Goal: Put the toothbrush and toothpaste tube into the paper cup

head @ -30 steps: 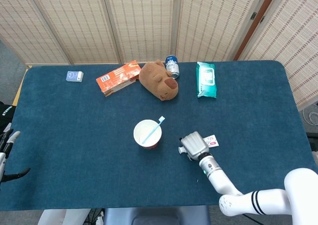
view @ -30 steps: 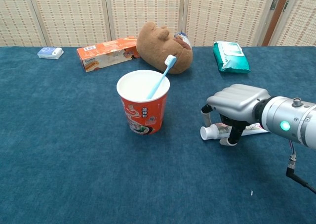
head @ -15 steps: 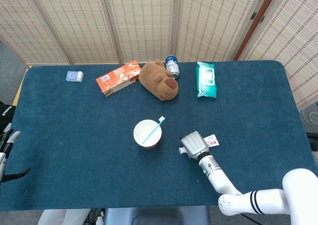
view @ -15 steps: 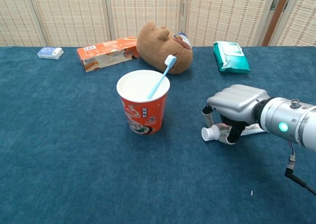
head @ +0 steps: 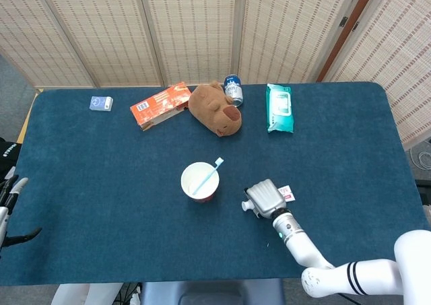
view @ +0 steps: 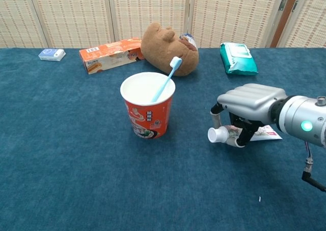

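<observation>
Where the blue desk [head: 101,177] meets the folding screens, one row of bystanders lies: small blue box [head: 101,103], orange carton [head: 160,105], brown plush [head: 215,109] with a can [head: 233,89] behind it, teal wipes pack [head: 279,108]; all well apart from the work area, none in the way. Cup [view: 147,105], paper, red-printed, upright at mid-desk; toothbrush [view: 165,79] already inside, handle leaning on the rim, bristle head up and toward the plush. Tube [view: 239,134], white, capped end pointing toward the cup, lying low just right of it with bare desk between. Right robot hand [view: 249,108]: arched over the tube, fingers [view: 216,117] curled down around it on both sides, gripping it; whether the tube is clear of the desk cannot be told. Left robot hand [head: 8,207]: seen only at the head view's left edge, off the desk, holding nothing, fingers apart. Chest view alone shows the cup print and finger placement; head view shows only the cap and the hand's back covering most of the tube, plus the can's top.
</observation>
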Action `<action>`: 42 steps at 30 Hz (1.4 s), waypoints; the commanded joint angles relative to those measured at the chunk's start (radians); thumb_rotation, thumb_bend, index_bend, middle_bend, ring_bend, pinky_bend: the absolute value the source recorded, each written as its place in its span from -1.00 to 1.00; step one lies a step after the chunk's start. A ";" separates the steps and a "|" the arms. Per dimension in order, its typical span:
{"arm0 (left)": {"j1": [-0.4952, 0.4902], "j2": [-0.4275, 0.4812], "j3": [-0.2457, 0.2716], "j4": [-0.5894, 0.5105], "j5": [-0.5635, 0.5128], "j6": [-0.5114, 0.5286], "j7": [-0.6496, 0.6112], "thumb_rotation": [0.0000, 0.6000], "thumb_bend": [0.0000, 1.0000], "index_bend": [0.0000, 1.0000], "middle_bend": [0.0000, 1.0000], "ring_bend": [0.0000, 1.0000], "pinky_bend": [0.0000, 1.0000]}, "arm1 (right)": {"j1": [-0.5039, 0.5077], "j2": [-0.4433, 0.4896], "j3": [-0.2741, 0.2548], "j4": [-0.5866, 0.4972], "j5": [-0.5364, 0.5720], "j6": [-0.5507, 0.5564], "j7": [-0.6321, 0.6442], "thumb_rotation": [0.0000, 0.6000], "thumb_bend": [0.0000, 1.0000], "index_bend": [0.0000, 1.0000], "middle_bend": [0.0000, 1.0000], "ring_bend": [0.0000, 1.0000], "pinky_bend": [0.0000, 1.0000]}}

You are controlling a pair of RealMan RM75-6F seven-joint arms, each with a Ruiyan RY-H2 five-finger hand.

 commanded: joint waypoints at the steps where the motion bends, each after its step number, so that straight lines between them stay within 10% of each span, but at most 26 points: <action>1: -0.001 0.000 0.000 -0.003 0.002 0.000 0.006 1.00 -1.00 -1.00 -1.00 -1.00 -1.00 | -0.028 0.033 0.011 -0.057 -0.031 0.033 0.048 1.00 -0.27 0.28 1.00 1.00 1.00; 42: -0.006 0.000 0.002 -0.020 0.002 -0.003 0.036 1.00 -1.00 -1.00 -1.00 -1.00 -1.00 | -0.176 0.292 0.074 -0.340 -0.307 0.006 0.511 1.00 -0.16 0.36 1.00 1.00 1.00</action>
